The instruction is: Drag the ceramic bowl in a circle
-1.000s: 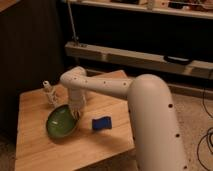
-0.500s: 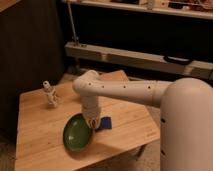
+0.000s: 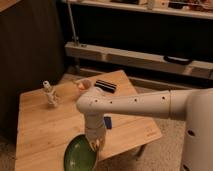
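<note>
Ceramic bowl [image 3: 79, 157], gripper [image 3: 95, 144] at its rim

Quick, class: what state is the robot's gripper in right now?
Gripper: at the rim of the ceramic bowl, near the front edge of the table; closed.

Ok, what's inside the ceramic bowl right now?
Nothing visible inside the ceramic bowl, only green glaze. The end effector is at its rim, hiding that edge of the inside.
</note>
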### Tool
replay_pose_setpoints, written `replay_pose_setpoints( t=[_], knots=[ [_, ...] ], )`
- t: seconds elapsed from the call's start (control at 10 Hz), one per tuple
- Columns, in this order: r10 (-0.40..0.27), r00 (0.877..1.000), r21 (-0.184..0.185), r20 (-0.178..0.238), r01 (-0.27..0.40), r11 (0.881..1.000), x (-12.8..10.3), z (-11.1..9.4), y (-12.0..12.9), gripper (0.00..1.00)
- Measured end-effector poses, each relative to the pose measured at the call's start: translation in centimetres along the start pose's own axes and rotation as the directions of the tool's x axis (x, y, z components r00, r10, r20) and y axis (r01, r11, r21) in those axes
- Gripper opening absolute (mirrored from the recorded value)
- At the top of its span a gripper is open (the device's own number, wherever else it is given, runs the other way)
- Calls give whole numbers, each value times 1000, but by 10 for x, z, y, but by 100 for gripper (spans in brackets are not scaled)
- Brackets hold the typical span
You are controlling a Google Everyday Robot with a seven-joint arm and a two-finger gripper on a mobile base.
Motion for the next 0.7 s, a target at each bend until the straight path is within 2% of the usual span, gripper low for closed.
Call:
replay_pose_setpoints(
  t=[0.2,0.3,0.5,0.7],
  knots=[
    [-39,999,27,4,38,999,10,1,-22,0],
    [-57,998,48,1,57,997,26,0,-42,0],
    [-80,997,69,0,79,994,57,0,-76,0],
    [-97,995,59,2,97,994,98,6,-114,0]
  ],
)
